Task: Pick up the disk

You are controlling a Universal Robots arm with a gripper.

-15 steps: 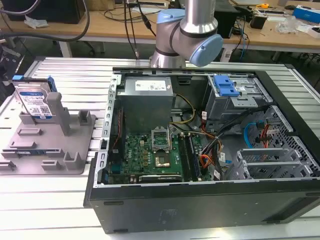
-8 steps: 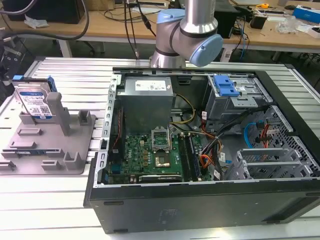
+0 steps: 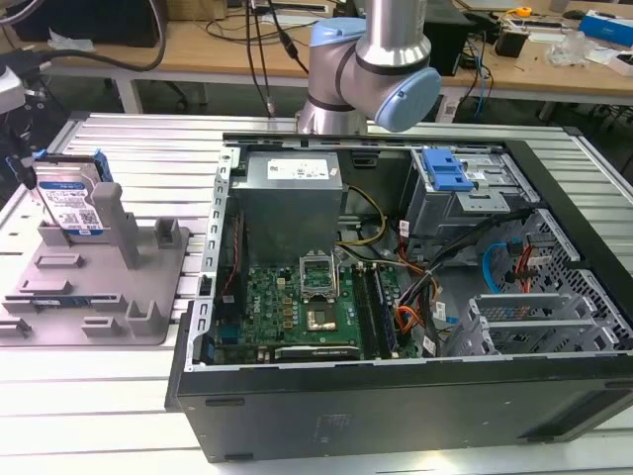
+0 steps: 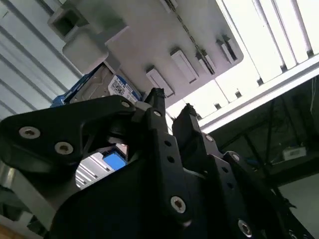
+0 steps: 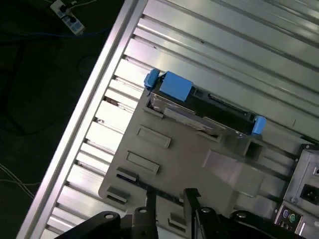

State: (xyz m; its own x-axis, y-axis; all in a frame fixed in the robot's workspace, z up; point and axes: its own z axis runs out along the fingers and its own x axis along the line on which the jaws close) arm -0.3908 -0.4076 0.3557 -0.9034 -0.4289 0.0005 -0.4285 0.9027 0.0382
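Note:
The disk (image 3: 71, 203) stands upright on its edge in the grey fixture (image 3: 99, 287) at the exterior view's left, its white-and-blue label facing the front. In the first wrist view the disk (image 5: 199, 107) appears edge-on with blue frame corners, held in the fixture (image 5: 189, 159). My gripper (image 5: 169, 198) hangs above the fixture, close to the disk, its two black fingers a small gap apart with nothing between them. The second wrist view has the gripper (image 4: 172, 102) in front of the disk's label (image 4: 107, 84). The arm (image 3: 371, 59) rises behind the computer case.
An open computer case (image 3: 396, 297) lies on the ribbed metal table (image 3: 148, 148), right beside the fixture; its corner with the power supply (image 5: 304, 184) is well away from the gripper. The table edge (image 5: 94, 84) drops to a dark floor with cables.

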